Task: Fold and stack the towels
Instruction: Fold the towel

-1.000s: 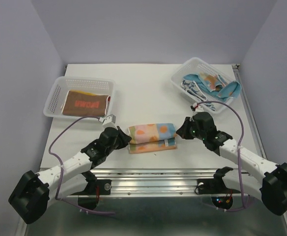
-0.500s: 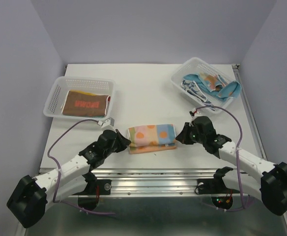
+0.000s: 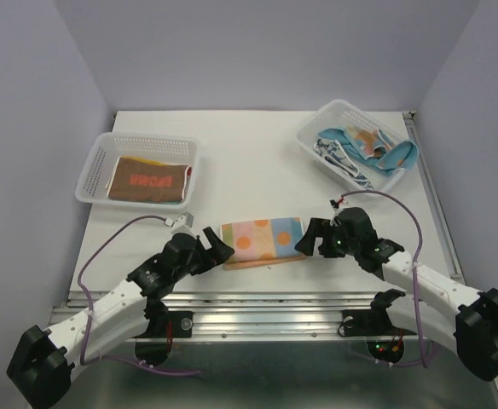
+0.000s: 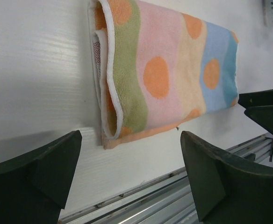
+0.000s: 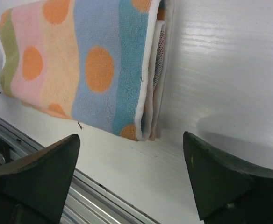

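Top external: pastel dotted towel (image 3: 262, 240) folded, on bench (image 3: 257, 162) near front edge, between arms. Left fingers (image 4: 38, 172) and right fingers (image 5: 220, 177) spread open, gripping nothing. Brown towel (image 3: 147, 179) folded in left basket (image 3: 93, 166). Left to do: stacking dotted towel, folding crumpled towels (image 3: 364, 146) in right basket (image 3: 310, 141).

- pastel towel (image 3: 262, 240): folded into a long layered rectangle, with orange dots on green, pink, peach and blue stripes and a white hem. Lies flat on the surface (image 3: 249, 162), centred near the front edge, long side running left-right.
- brown towel (image 3: 147, 180): folded flat, orange-red lettering up, in the left basket (image 3: 93, 166).
- yellow towel (image 3: 158, 160): only an edge shows under the brown one.
- blue-white patterned towel (image 3: 336, 153) and teal-edged towel (image 3: 387, 153): unfolded, crumpled together in the right basket (image 3: 315, 123).
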`<state>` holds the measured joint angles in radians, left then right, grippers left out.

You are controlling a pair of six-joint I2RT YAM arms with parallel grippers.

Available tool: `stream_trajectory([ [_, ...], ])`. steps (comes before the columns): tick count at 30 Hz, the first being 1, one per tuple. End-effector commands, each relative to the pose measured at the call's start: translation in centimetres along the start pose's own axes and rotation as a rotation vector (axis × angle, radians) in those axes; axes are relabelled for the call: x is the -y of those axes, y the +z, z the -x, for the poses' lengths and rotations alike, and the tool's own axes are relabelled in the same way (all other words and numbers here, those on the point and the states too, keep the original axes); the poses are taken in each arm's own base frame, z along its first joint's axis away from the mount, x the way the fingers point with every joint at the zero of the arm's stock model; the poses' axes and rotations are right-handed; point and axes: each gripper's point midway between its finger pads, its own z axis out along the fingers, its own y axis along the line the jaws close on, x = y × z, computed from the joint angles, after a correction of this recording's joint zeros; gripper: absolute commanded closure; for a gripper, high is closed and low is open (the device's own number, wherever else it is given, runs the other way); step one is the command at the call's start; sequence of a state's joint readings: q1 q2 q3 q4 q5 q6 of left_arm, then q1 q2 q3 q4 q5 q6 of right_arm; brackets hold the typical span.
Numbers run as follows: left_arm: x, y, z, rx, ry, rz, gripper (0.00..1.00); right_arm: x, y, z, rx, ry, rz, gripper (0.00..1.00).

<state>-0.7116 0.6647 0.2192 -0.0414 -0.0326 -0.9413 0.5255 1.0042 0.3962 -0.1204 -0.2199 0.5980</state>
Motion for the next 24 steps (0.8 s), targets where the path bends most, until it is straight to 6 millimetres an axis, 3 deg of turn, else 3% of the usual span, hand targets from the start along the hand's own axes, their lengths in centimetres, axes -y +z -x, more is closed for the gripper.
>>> stream_trajectory([
  [1, 0.4, -0.3, 1.4, 0.044, 0.012, 0.033, 0.01, -2.1, -1.0, 1.6, 0.053, -0.037, 0.07, 0.0],
  [8, 0.0, 1.7, 3.9, 0.083, 0.086, 0.212, 0.01, -2.7, -1.9, 3.1, 0.123, -0.069, 0.081, 0.0],
  [12, -0.6, 3.7, 3.1, -0.006, 0.148, 0.297, 0.03, -2.2, -1.8, 3.1, 0.124, -0.074, 0.056, 0.0],
  [17, -1.0, 4.8, 2.0, -0.073, 0.174, 0.336, 0.19, -2.0, -1.8, 3.1, 0.127, -0.075, 0.049, 0.0],
  [20, -1.3, 5.0, 0.7, -0.11, 0.193, 0.349, 0.21, -2.0, -1.8, 3.2, 0.134, -0.079, 0.045, 0.0],
  [24, -1.8, 5.7, -0.7, -0.163, 0.235, 0.385, 0.35, -1.5, -1.6, 3.0, 0.132, -0.08, 0.031, 0.0],
])
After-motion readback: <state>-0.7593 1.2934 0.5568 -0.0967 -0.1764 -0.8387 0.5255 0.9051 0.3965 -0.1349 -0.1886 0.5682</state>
